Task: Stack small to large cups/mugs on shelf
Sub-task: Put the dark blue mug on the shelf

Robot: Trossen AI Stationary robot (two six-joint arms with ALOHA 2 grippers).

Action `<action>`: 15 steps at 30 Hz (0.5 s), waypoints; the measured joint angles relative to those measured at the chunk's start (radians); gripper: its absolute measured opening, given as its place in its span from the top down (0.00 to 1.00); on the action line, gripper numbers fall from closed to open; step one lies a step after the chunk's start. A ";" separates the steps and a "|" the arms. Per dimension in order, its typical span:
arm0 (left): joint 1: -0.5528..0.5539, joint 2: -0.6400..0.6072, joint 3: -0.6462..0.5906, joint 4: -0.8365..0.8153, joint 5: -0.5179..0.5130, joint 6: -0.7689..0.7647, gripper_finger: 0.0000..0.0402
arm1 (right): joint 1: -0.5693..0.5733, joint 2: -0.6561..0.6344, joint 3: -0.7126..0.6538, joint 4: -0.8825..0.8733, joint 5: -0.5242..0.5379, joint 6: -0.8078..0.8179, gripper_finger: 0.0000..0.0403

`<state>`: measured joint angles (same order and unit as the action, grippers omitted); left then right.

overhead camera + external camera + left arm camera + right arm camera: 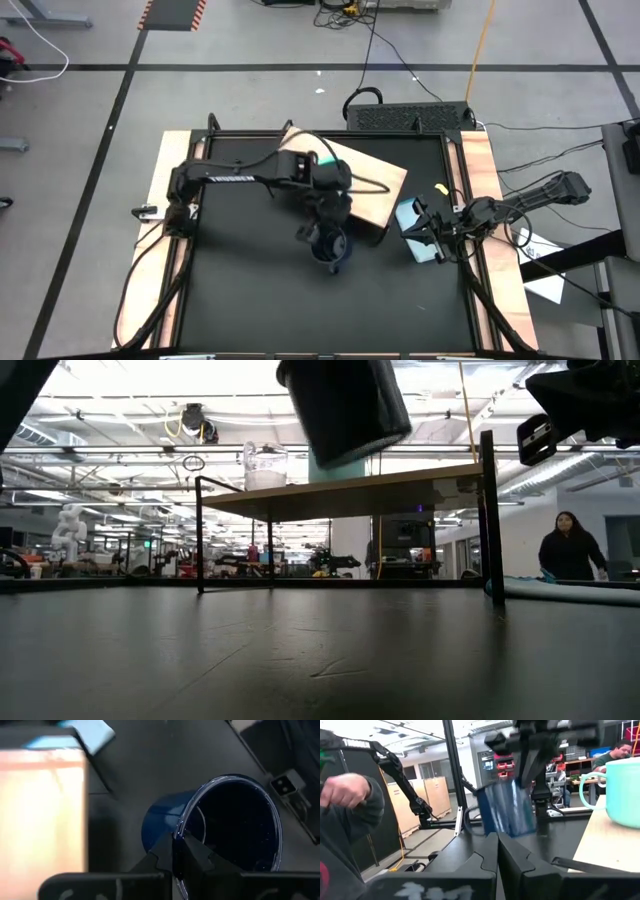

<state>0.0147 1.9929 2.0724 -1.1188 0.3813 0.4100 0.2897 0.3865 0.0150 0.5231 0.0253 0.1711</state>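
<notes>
One dark left gripper (pixel 330 238) pinched the large dark-blue mug's (pixel 331 247) rim, lifted beside the light wooden shelf (pixel 375 190) bearing the turquoise mug (pixel 623 790); the right gripper (pixel 437 238) sat shut by the flat light-blue item (pixel 413 228).

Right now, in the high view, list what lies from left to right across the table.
Left arm's base → shelf → left gripper shut on the dark-blue mug → flat light-blue item → right gripper, shut and empty.
</notes>
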 joint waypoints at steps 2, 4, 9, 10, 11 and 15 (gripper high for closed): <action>-0.012 0.031 0.000 -0.001 0.000 0.016 0.96 | 0.000 0.001 0.000 -0.005 -0.001 0.002 1.00; -0.020 0.061 0.000 -0.004 0.000 0.026 0.96 | 0.000 0.006 0.000 -0.006 -0.002 0.017 1.00; -0.029 0.116 0.000 0.003 0.003 0.023 0.96 | 0.000 0.008 0.000 -0.012 -0.003 0.027 1.00; -0.030 0.119 -0.001 0.003 0.002 0.024 0.96 | 0.000 0.008 0.000 -0.011 -0.003 0.028 1.00; -0.030 0.127 -0.001 0.007 0.002 0.024 0.96 | 0.000 0.008 0.000 -0.011 -0.003 0.030 1.00; -0.035 0.144 -0.001 0.022 0.000 0.024 0.96 | 0.000 0.008 0.000 -0.009 -0.003 0.031 1.00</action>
<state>-0.0199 2.1374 2.0716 -1.0970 0.3814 0.4336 0.2897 0.3943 0.0151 0.5138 0.0223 0.2016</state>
